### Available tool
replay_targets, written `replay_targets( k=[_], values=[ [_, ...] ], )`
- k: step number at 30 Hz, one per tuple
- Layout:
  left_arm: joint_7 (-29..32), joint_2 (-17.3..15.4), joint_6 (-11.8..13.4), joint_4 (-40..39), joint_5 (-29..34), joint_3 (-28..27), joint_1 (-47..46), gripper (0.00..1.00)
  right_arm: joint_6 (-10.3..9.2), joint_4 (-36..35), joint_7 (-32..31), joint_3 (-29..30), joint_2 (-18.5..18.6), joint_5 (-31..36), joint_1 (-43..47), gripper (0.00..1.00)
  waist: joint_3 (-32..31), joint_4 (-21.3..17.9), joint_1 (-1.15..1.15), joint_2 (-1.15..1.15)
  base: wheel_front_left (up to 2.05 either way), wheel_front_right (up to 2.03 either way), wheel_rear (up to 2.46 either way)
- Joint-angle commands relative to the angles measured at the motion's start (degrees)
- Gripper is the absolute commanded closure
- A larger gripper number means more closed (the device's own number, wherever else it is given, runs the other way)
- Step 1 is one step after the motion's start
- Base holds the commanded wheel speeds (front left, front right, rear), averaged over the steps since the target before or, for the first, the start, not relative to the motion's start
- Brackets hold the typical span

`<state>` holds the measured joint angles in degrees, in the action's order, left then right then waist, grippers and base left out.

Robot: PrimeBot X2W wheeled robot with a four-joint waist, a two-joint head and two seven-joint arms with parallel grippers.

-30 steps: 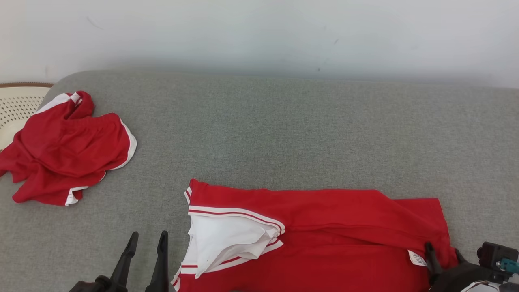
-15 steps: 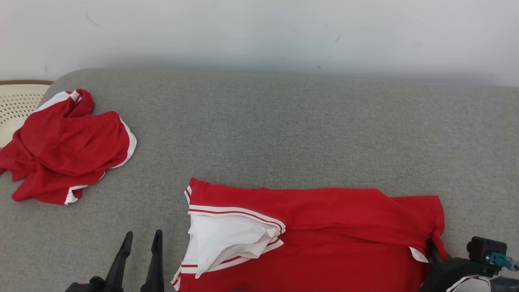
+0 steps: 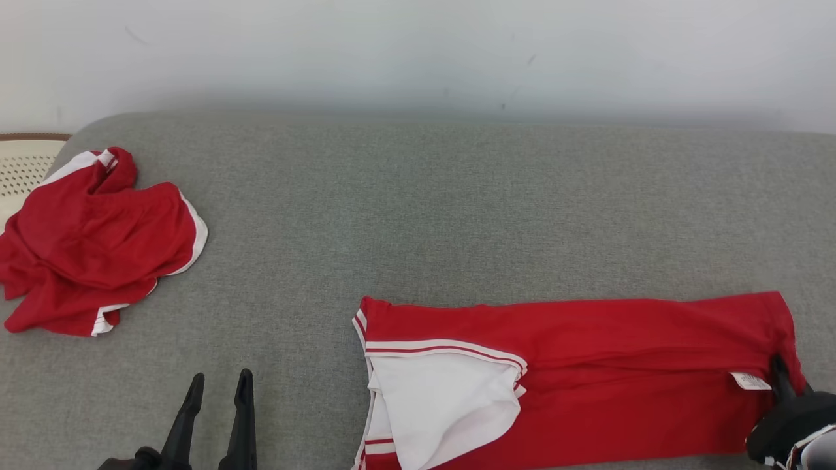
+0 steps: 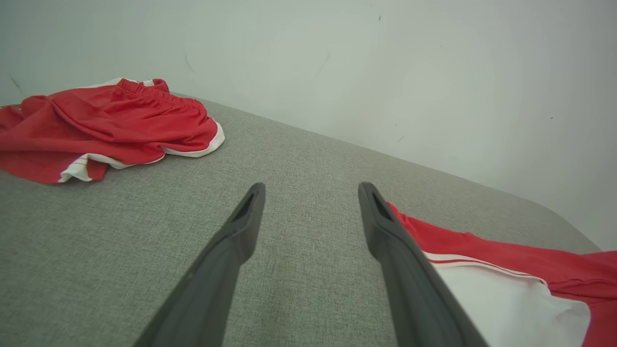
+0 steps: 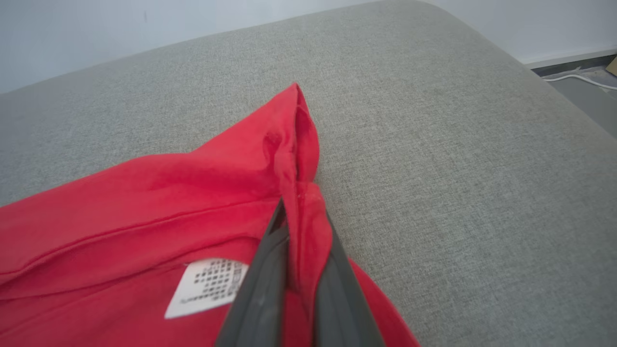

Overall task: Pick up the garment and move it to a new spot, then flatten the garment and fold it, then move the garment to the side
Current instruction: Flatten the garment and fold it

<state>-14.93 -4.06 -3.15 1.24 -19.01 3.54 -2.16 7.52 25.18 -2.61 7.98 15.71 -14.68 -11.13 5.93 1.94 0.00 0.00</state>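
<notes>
The garment [image 3: 588, 365], red with white striped trim and a white inner panel, lies stretched out flat along the front of the grey cushion [image 3: 424, 215]. My right gripper [image 3: 780, 375] is shut on the garment's right hem, just beside a white label [image 3: 751, 380]. In the right wrist view the garment [image 5: 168, 193] has a fold of its red hem pinched between the two fingers of my right gripper [image 5: 301, 212]. My left gripper [image 3: 221, 377] stands open over bare cushion, left of the garment and not touching it. The left wrist view shows my left gripper [image 4: 311, 189] with the garment [image 4: 506, 260] to its right.
Another red and white piece of clothing [image 3: 98, 241] lies crumpled at the cushion's far left. A cream perforated basket [image 3: 23, 170] stands beyond that end. A pale wall runs behind the cushion. The cushion's right end drops to a floor with a white cable [image 5: 578, 79].
My right gripper has shut on the garment's right hem and dragged it to the right, pulling the cloth out longer and flatter. My left gripper stayed open and hardly moved.
</notes>
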Motion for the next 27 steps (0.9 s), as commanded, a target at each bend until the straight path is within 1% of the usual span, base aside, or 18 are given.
replay_targets(
  k=[1,6,7,9,12,13,14,19,23,27],
  values=[
    [-0.22,0.16,-0.15,-0.09,0.37,-0.54,1.25,0.00,-0.05,-1.42,-0.43,-0.18,-0.05,-1.02,0.26,1.00,-0.02,-0.52,0.00,0.00,0.00,0.00,0.00],
    [-0.22,0.51,-0.27,-0.10,0.57,-1.09,1.34,0.00,-0.05,-7.79,-2.78,-2.68,-2.11,-4.57,0.43,1.00,-0.24,-1.47,0.00,0.00,0.00,0.00,0.00],
    [-0.22,0.58,-0.42,-0.01,0.69,-1.18,1.14,0.00,-0.05,-10.94,-4.05,-3.96,-2.54,-5.65,0.96,1.00,-0.38,-1.68,0.00,0.00,0.00,0.00,0.00],
    [-0.22,0.69,-0.59,0.15,0.83,-1.24,0.96,0.00,-0.05,-13.98,-5.40,-5.42,-3.16,-7.02,1.30,1.00,-0.55,-1.82,0.00,0.00,0.00,0.00,0.00],
    [-0.22,0.79,-0.64,0.47,0.96,-1.18,0.84,0.00,-0.04,-18.74,-7.58,-7.85,-3.90,-9.03,1.94,1.00,-0.96,-1.86,0.00,0.00,0.00,0.00,0.00],
    [-0.22,0.79,-0.64,0.47,0.96,-1.18,0.84,0.00,-0.04,-18.74,-7.58,-7.85,-3.90,-9.03,1.94,1.00,-0.96,-1.86,0.00,0.00,0.00,0.00,0.00],
    [-0.23,0.81,-0.75,0.57,0.98,-1.16,0.86,0.00,-0.04,-20.37,-8.39,-8.77,-4.13,-9.70,2.39,1.00,-1.09,-1.81,0.00,0.00,0.00,0.00,0.00],
    [-0.22,0.97,-0.91,0.90,0.77,-1.04,0.94,0.00,-0.02,-27.83,-12.01,-12.90,-6.48,-12.83,4.61,1.00,-1.71,-1.31,0.00,0.00,0.00,0.00,0.00],
    [-0.22,1.06,-0.84,1.25,0.50,-0.79,1.02,0.00,-0.02,-32.17,-14.63,-16.36,-8.54,-13.64,6.34,1.00,-2.16,-0.71,0.00,0.00,0.00,0.00,0.00],
    [-0.22,1.11,-0.64,1.50,0.27,-0.49,1.07,0.00,-0.02,-34.66,-16.66,-19.61,-10.45,-13.25,6.89,1.00,-2.42,-0.20,0.00,0.00,0.00,0.00,0.00]
  ],
)
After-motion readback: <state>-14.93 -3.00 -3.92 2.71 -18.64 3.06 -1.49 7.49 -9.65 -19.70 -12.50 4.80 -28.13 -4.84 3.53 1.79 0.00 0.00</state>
